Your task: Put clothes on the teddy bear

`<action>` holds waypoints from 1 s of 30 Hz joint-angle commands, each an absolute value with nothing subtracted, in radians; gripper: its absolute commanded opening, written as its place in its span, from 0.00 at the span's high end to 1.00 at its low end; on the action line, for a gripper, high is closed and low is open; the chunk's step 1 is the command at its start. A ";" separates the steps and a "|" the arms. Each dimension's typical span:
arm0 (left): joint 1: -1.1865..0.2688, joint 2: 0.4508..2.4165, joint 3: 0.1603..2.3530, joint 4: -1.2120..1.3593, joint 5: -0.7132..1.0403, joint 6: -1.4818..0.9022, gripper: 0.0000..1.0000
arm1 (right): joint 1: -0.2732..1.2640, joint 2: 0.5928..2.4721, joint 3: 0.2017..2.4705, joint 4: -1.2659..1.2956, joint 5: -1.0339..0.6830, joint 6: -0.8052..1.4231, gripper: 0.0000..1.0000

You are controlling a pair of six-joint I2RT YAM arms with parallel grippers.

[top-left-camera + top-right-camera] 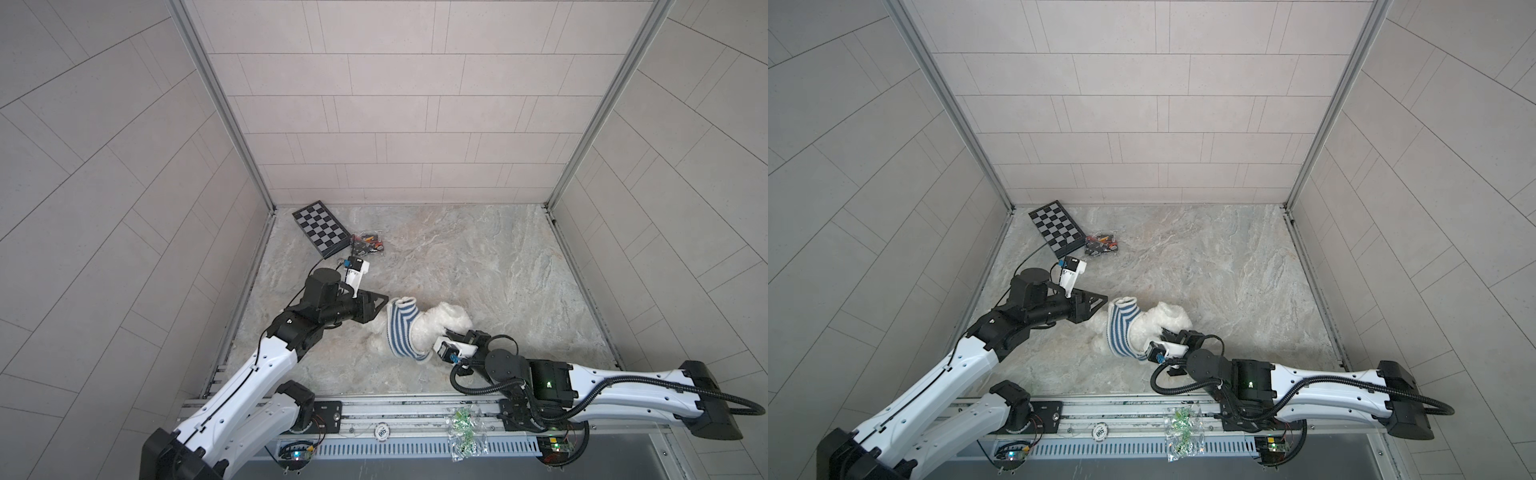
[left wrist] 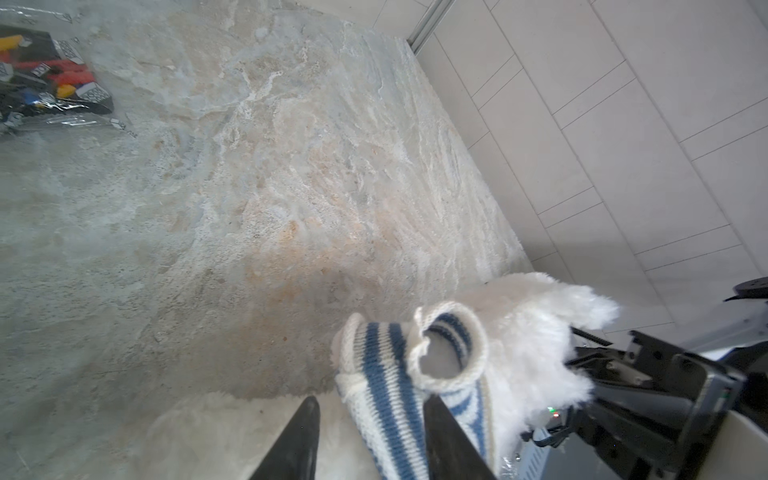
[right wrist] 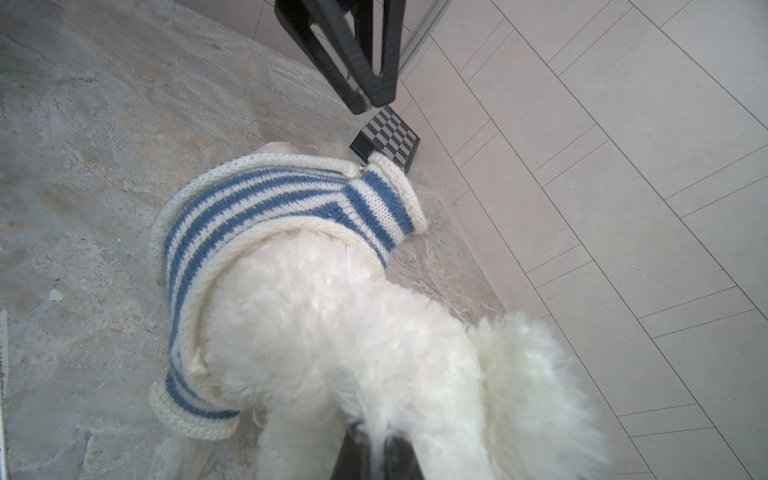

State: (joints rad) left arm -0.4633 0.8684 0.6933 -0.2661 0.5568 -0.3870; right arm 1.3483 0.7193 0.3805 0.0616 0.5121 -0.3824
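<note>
The fluffy white teddy bear (image 1: 446,318) (image 1: 1167,318) lies on the marble floor, with a blue-and-white striped knit shirt (image 1: 401,330) (image 1: 1121,332) round its body. My left gripper (image 1: 380,305) (image 2: 372,405) stands at the shirt's far-left end. Its jaws are apart, and the striped fabric (image 2: 386,386) lies between them with a gap beside one finger. An empty sleeve (image 2: 451,349) gapes just beyond. My right gripper (image 1: 449,332) (image 3: 374,436) is shut on a tuft of the bear's fur (image 3: 332,316). The bear's face is hidden.
A black folding chessboard (image 1: 320,228) lies at the back left, with a clear bag of coloured parts (image 1: 368,244) (image 2: 45,79) beside it. Another clear bag with green bits (image 1: 465,432) rests on the front rail. Tiled walls close in three sides.
</note>
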 commanded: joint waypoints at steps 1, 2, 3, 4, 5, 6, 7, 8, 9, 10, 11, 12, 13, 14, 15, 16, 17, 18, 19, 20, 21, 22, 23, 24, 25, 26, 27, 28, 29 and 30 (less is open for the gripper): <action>-0.471 0.867 0.747 -0.315 0.594 -0.329 0.45 | 1.354 0.711 0.429 0.077 0.481 -0.429 1.00; -0.470 0.876 0.757 -0.324 0.593 -0.323 0.44 | 1.354 0.709 0.432 0.070 0.478 -0.436 1.00; -0.470 0.885 0.765 -0.327 0.594 -0.323 0.41 | 1.354 0.707 0.434 0.066 0.473 -0.445 1.00; -0.472 0.896 0.772 -0.327 0.594 -0.323 0.39 | 1.354 0.704 0.433 0.064 0.468 -0.454 1.00; -0.474 0.909 0.777 -0.323 0.596 -0.324 0.37 | 1.354 0.702 0.433 0.063 0.463 -0.462 1.00; -0.479 0.924 0.782 -0.318 0.597 -0.325 0.36 | 1.354 0.700 0.431 0.063 0.459 -0.471 1.00; -0.483 0.939 0.787 -0.314 0.596 -0.327 0.36 | 1.354 0.700 0.431 0.064 0.457 -0.477 1.00; -0.488 0.954 0.791 -0.307 0.596 -0.329 0.35 | 1.354 0.699 0.431 0.064 0.454 -0.486 1.00; -0.493 0.971 0.796 -0.298 0.594 -0.334 0.34 | 1.354 0.699 0.431 0.068 0.454 -0.493 1.00; -0.494 0.986 0.797 -0.287 0.596 -0.340 0.34 | 1.354 0.702 0.430 0.071 0.453 -0.499 1.00; -0.494 1.001 0.798 -0.274 0.597 -0.345 0.34 | 1.355 0.705 0.430 0.075 0.449 -0.507 1.00; -0.510 1.016 0.800 -0.264 0.595 -0.348 0.33 | 1.354 0.707 0.430 0.079 0.448 -0.514 1.00; -0.531 1.029 0.801 -0.256 0.595 -0.351 0.33 | 1.354 0.709 0.430 0.081 0.446 -0.520 1.00; -0.541 1.042 0.801 -0.245 0.595 -0.354 0.32 | 1.354 0.713 0.430 0.087 0.444 -0.527 1.00; -0.549 1.054 0.798 -0.235 0.595 -0.359 0.32 | 1.354 0.716 0.428 0.091 0.443 -0.534 1.00; -0.556 1.067 0.797 -0.227 0.595 -0.362 0.32 | 1.354 0.719 0.427 0.094 0.440 -0.542 1.00; -0.563 1.078 0.795 -0.216 0.595 -0.369 0.31 | 1.354 0.721 0.424 0.099 0.432 -0.552 1.00; -0.570 1.087 0.790 -0.204 0.598 -0.375 0.31 | 1.354 0.723 0.420 0.106 0.427 -0.563 1.00; -0.576 1.093 0.787 -0.196 0.600 -0.380 0.31 | 1.354 0.725 0.417 0.111 0.427 -0.570 1.00; -0.582 1.099 0.782 -0.188 0.600 -0.383 0.31 | 1.354 0.725 0.415 0.113 0.429 -0.573 1.00; -0.587 1.103 0.778 -0.183 0.598 -0.388 0.31 | 1.354 0.725 0.412 0.117 0.432 -0.578 1.00; -0.590 1.106 0.773 -0.176 0.599 -0.392 0.32 | 1.354 0.724 0.410 0.118 0.431 -0.582 1.00; -0.594 1.108 0.765 -0.166 0.600 -0.398 0.34 | 1.354 0.722 0.408 0.118 0.431 -0.583 1.00; -0.598 1.110 0.756 -0.158 0.601 -0.405 0.35 | 1.354 0.721 0.407 0.120 0.430 -0.585 1.00; -0.601 1.113 0.749 -0.150 0.600 -0.411 0.37 | 1.354 0.721 0.404 0.121 0.430 -0.587 1.00; -0.602 1.116 0.741 -0.139 0.600 -0.418 0.39 | 1.354 0.721 0.401 0.124 0.431 -0.588 1.00; -0.603 1.119 0.734 -0.126 0.602 -0.429 0.42 | 1.354 0.721 0.398 0.129 0.430 -0.590 1.00; -0.604 1.122 0.728 -0.115 0.604 -0.437 0.44 | 1.354 0.721 0.395 0.134 0.431 -0.592 1.00; -0.607 1.126 0.725 -0.104 0.608 -0.445 0.48 | 1.354 0.719 0.392 0.139 0.432 -0.592 1.00; -0.610 1.127 0.723 -0.096 0.609 -0.452 0.53 | 1.354 0.719 0.388 0.142 0.432 -0.592 1.00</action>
